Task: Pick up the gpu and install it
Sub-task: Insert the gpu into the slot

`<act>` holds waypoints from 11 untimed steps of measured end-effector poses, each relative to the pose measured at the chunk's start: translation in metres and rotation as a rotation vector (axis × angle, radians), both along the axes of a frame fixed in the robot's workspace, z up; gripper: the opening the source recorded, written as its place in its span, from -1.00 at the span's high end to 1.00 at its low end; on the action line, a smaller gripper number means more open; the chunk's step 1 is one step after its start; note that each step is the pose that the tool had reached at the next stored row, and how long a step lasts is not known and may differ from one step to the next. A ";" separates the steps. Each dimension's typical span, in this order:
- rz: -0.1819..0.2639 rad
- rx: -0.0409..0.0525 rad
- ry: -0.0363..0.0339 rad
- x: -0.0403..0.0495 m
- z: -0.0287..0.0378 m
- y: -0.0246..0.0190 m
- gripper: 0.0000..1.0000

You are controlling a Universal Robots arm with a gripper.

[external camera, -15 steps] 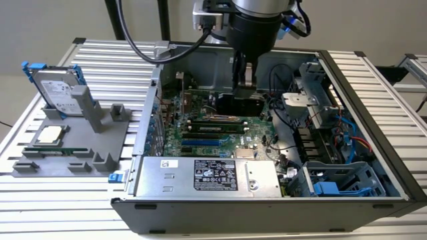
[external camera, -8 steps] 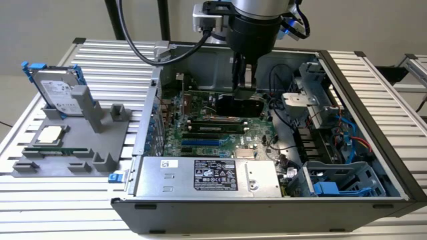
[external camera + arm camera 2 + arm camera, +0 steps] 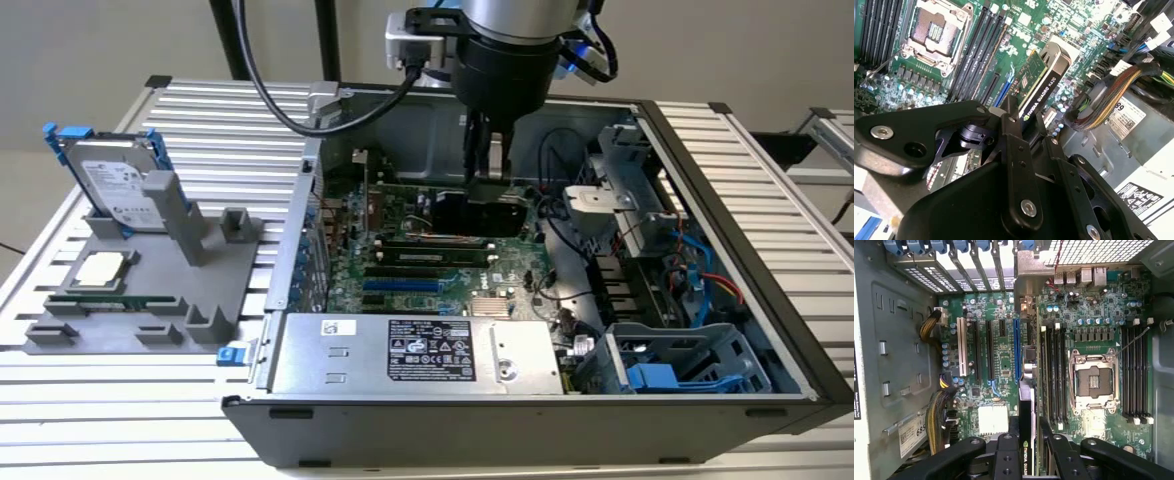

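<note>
The gripper (image 3: 486, 172) hangs inside the open computer case (image 3: 747, 230) with its jaws clenched on the gpu (image 3: 1041, 82), which is held edge-down over the motherboard (image 3: 999, 375). In the first wrist view the card's edge lies roughly along the blue expansion slot (image 3: 1016, 350), though whether it touches the slot cannot be told. Doing this step well probably means keeping the card square to the slot, its bracket end toward the rear slot covers (image 3: 961, 260), and clear of the nearby cable bundle (image 3: 1104, 97).
</note>
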State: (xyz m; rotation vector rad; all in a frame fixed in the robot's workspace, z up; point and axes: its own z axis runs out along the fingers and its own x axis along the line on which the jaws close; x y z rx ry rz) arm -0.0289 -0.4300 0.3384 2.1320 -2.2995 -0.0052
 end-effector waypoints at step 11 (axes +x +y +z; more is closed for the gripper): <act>0.000 0.0000 0.0000 0.0000 -0.0045 0.0000 1.00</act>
